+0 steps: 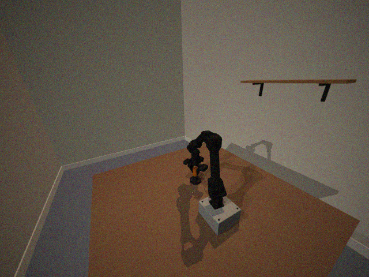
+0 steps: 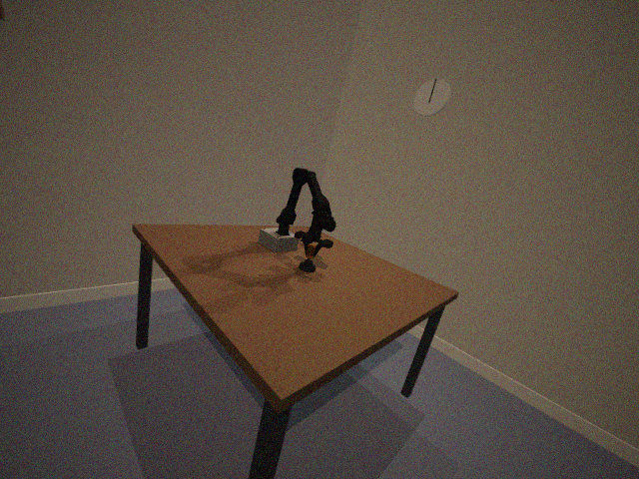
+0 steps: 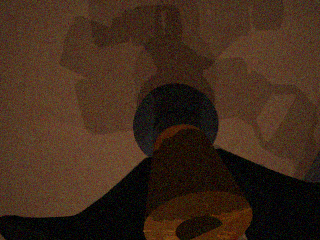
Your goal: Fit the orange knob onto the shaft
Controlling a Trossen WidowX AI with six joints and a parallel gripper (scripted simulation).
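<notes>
The orange knob (image 1: 194, 171) (image 2: 311, 250) (image 3: 186, 172) stands roughly upright over the dark round pedestal (image 1: 195, 180) (image 2: 307, 266) (image 3: 143, 122). My gripper (image 1: 195, 170) (image 2: 311, 249) (image 3: 183, 159) points down and is shut on the knob, with a black finger on either side of it. In the wrist view the knob's lower end overlaps the near part of the pedestal, and a dark opening shows in its upper end. I cannot make out the D-shaped shaft or its flat side. Whether the knob's lower end touches the pedestal or the shaft cannot be told.
The arm's pale base box (image 1: 218, 220) (image 2: 278, 241) stands on the brown table (image 1: 128, 223) (image 2: 329, 319) near the pedestal. Shadows of the arm fall across the table. A wooden shelf (image 1: 297, 81) and a round clock (image 2: 438, 95) are on the walls, away from the arm.
</notes>
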